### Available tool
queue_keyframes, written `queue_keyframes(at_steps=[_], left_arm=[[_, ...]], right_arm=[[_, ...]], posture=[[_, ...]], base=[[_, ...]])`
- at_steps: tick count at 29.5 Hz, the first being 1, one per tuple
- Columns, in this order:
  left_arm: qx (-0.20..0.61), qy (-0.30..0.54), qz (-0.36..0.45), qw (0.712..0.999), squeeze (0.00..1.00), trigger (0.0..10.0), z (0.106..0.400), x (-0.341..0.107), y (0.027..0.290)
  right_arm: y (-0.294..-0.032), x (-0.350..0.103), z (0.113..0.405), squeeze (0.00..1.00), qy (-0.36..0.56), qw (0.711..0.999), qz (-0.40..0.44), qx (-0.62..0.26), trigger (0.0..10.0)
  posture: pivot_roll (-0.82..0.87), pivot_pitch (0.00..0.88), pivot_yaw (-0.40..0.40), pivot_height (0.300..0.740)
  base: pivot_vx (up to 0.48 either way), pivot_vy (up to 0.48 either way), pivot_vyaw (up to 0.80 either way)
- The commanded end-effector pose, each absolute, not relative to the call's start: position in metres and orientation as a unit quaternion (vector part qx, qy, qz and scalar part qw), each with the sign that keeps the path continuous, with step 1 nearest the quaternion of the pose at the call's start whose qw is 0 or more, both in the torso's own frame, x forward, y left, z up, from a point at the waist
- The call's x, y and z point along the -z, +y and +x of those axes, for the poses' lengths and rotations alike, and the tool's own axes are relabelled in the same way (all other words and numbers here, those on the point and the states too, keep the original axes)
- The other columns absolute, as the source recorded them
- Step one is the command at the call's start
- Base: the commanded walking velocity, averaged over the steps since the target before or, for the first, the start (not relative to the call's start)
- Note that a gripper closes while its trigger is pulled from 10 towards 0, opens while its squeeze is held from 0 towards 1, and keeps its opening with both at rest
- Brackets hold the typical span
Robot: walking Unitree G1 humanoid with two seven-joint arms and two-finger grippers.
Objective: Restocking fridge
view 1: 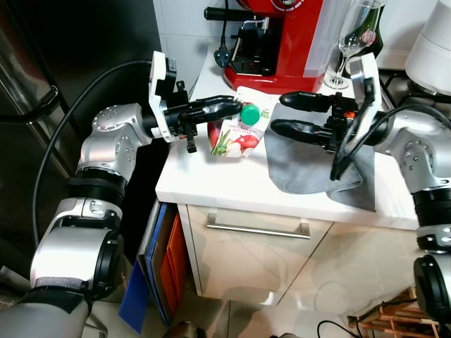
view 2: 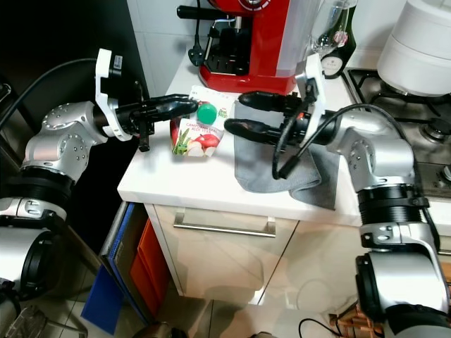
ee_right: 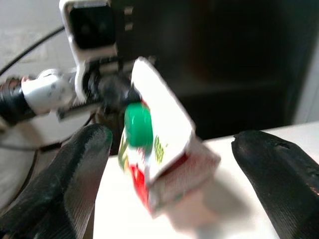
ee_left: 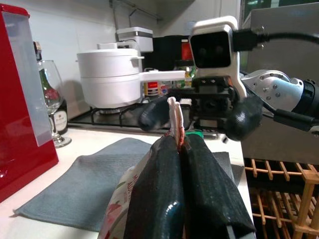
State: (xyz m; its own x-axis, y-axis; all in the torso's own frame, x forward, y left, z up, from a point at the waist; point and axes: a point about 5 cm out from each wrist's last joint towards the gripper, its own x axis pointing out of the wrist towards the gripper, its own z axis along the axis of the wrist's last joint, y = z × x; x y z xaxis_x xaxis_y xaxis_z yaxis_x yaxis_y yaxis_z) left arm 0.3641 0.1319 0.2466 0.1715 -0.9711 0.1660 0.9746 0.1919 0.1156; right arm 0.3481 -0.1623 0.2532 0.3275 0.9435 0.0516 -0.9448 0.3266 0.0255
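Observation:
A white and red carton [view 1: 243, 130] with a green cap [view 1: 249, 113] is held tilted above the white counter [view 1: 211, 179], beside a grey cloth [view 1: 310, 158]. My left gripper [view 1: 229, 107] is shut on the carton's top seam [ee_left: 175, 117], its fingers [ee_left: 164, 199] pressed on either side. My right gripper [view 1: 282, 114] stands open just right of the carton, over the cloth, facing it. In the right wrist view the carton [ee_right: 159, 159] sits between the open fingers [ee_right: 75, 169], a short way ahead.
A red coffee machine [view 1: 278, 35], a wine glass [view 1: 352, 35] and a dark bottle stand at the back of the counter. A white cooker [view 2: 423, 49] sits on a hob at the right. A drawer with a metal handle [view 1: 257, 229] lies below; a dark fridge [view 1: 42, 84] is left.

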Motion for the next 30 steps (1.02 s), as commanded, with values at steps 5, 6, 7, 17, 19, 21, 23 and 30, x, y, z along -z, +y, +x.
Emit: queue_keyframes(at_steps=[5,6,7,17,19,21,23,30], left_arm=[[0.651,-0.106,0.000,0.751,0.00,10.0,0.363,-0.252,0.123],[0.652,-0.107,0.000,0.751,0.00,10.0,0.363,-0.252,0.123],[0.653,-0.107,0.000,0.750,0.00,10.0,0.363,-0.252,0.122],[0.654,-0.109,-0.002,0.748,0.00,10.0,0.362,-0.254,0.122],[0.655,-0.112,-0.003,0.748,0.00,10.0,0.362,-0.255,0.121],[0.655,-0.114,-0.007,0.747,0.00,10.0,0.362,-0.256,0.121],[0.655,-0.115,-0.008,0.747,0.00,10.0,0.362,-0.256,0.120],[0.649,-0.129,-0.028,0.749,0.00,10.0,0.361,-0.260,0.124]], right_arm=[[-0.148,-0.271,0.352,0.48,-0.049,0.809,0.032,-0.585,10.0],[-0.147,-0.271,0.353,0.48,-0.049,0.810,0.034,-0.584,10.0],[-0.145,-0.270,0.353,0.49,-0.050,0.809,0.035,-0.584,10.0],[-0.137,-0.264,0.354,0.49,-0.038,0.803,0.052,-0.593,10.0],[-0.136,-0.262,0.355,0.50,-0.034,0.803,0.061,-0.592,10.0],[-0.134,-0.259,0.355,0.50,-0.031,0.801,0.074,-0.593,10.0],[-0.133,-0.259,0.355,0.50,-0.031,0.801,0.079,-0.593,10.0],[-0.120,-0.257,0.357,0.50,-0.034,0.795,0.113,-0.594,10.0]], posture=[[-0.15,0.000,0.042,0.740],[-0.15,0.000,0.042,0.740],[-0.15,0.000,0.043,0.740],[-0.14,0.000,0.043,0.740],[-0.14,0.000,0.042,0.740],[-0.14,0.000,0.042,0.740],[-0.14,0.000,0.042,0.740],[-0.15,0.000,0.049,0.740]], base=[[0.000,0.000,0.00],[0.000,0.000,0.00],[0.000,0.000,0.00],[0.000,0.000,0.00],[0.000,0.000,0.00],[0.000,0.000,0.00],[0.000,0.000,0.00],[0.000,0.000,0.00]])
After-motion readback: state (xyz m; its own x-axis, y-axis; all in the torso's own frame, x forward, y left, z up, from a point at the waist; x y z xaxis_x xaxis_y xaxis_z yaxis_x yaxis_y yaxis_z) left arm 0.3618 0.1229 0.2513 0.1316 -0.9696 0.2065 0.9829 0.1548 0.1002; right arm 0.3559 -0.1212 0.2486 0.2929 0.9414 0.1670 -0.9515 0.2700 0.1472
